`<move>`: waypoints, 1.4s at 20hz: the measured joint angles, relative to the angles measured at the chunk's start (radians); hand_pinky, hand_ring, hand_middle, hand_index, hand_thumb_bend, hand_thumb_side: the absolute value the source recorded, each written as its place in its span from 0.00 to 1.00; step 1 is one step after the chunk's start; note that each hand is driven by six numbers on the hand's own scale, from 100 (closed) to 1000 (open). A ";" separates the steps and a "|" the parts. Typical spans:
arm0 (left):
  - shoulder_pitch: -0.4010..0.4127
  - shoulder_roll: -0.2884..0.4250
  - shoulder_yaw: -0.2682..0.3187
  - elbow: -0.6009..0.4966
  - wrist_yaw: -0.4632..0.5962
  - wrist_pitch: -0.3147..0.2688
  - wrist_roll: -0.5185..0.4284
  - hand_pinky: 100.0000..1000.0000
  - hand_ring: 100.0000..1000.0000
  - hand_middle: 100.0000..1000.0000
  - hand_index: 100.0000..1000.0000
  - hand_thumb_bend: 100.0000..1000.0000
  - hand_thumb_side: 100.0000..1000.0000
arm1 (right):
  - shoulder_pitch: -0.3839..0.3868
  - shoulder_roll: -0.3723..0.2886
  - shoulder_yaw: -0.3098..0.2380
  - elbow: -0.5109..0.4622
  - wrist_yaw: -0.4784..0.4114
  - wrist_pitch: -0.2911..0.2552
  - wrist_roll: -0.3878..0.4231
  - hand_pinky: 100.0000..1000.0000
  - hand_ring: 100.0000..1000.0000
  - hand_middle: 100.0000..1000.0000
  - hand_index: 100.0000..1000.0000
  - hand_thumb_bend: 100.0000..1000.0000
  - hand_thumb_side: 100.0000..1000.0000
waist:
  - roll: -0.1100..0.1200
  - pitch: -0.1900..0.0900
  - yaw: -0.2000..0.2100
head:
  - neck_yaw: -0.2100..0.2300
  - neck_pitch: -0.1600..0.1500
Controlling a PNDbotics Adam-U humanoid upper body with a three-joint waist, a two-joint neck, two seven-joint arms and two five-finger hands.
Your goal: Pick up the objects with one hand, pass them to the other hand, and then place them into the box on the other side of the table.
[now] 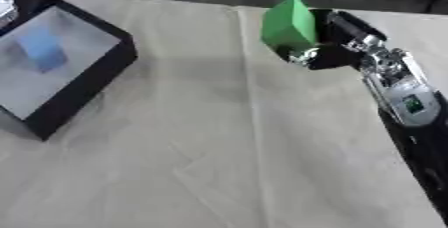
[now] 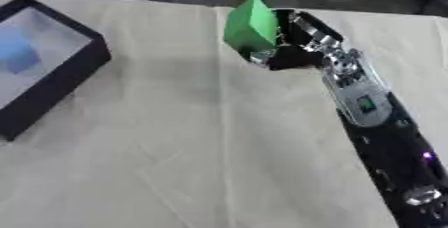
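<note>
- The right hand (image 1: pixel 337 42) has its fingers (image 2: pixel 262 57) curled round the green block (image 1: pixel 289 23) and pinches it from the right side and from below.
- The green block is tilted, with one corner pointing up. It sits near the far edge of the table (image 1: pixel 219 147), about the middle of that edge. It looks lifted off the table, but I cannot be sure.
- Some of the fingers are hidden behind the block, so I cannot see all of them.
- The right arm (image 2: pixel 367 107) is black and silver. It comes in from the near right corner of the table and slants up to the hand. A small green mark shows on its silver part.
- The arm is cut off at the bottom right of both views.
- A black box (image 1: pixel 87 79) sits at the far left corner of the table. Its walls are dark and its floor is pale and shiny.
- A blue block (image 1: pixel 42 48) lies inside the box, toward the box's far left side. It looks soft and blurry, so its exact shape is hard to tell.
- The box's left part is cut off at the edge in both views.
- A straight fold line (image 1: pixel 249 122) runs down the pale table cover from the far edge to the near edge, just left of the green block.
- The green block and the box are well apart, with bare table cover between them.
</note>
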 measured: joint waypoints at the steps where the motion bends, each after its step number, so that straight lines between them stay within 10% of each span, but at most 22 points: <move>1: -0.012 -0.010 -0.008 0.000 0.001 -0.004 -0.012 0.70 0.56 0.52 0.69 0.44 0.21 | 0.000 0.010 0.003 0.000 0.004 -0.001 0.002 0.66 0.62 0.42 0.43 0.26 0.08 | 0.000 -0.002 0.000 | 0.004 0.001; 28: -0.179 -0.253 -0.172 -0.003 -0.077 0.042 -0.215 0.71 0.57 0.54 0.70 0.45 0.22 | 0.036 0.222 0.059 0.059 0.086 -0.074 -0.035 0.66 0.62 0.41 0.44 0.21 0.06 | 0.016 -0.025 0.028 | 0.036 0.043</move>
